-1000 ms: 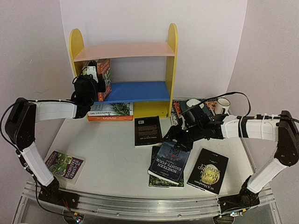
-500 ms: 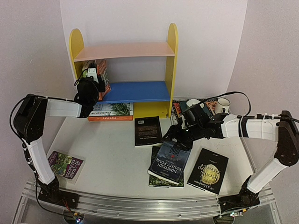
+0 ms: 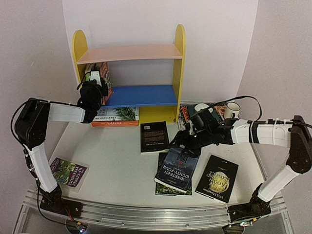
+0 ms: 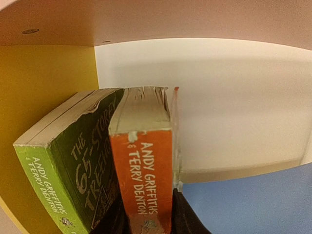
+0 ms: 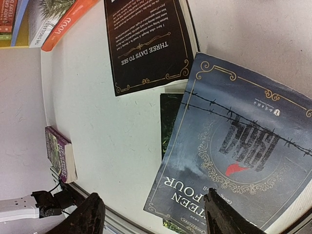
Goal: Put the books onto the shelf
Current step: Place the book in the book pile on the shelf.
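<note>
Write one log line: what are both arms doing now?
left gripper: around orange book on shelf, grip unclear | right gripper: open above dark blue book on table

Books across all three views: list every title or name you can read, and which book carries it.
"ANDY GRIFFITHS & TERRY DENTON": upright orange book, green book, both spines.
"THREE DAYS TO SEE": plain black book.
"NINETEEN EIGHTY-FOUR": dark blue book.
"MOON", "SIXPENCE": gold-lettered book.
"GOOD": flat orange book.
"THE 65-STOREY TREEHOUSE": green book.
"THE SINGULARITY": flat white book.
"TREEHOUSE": purple book.
Some smaller print elsewhere is too blurred to read.
</note>
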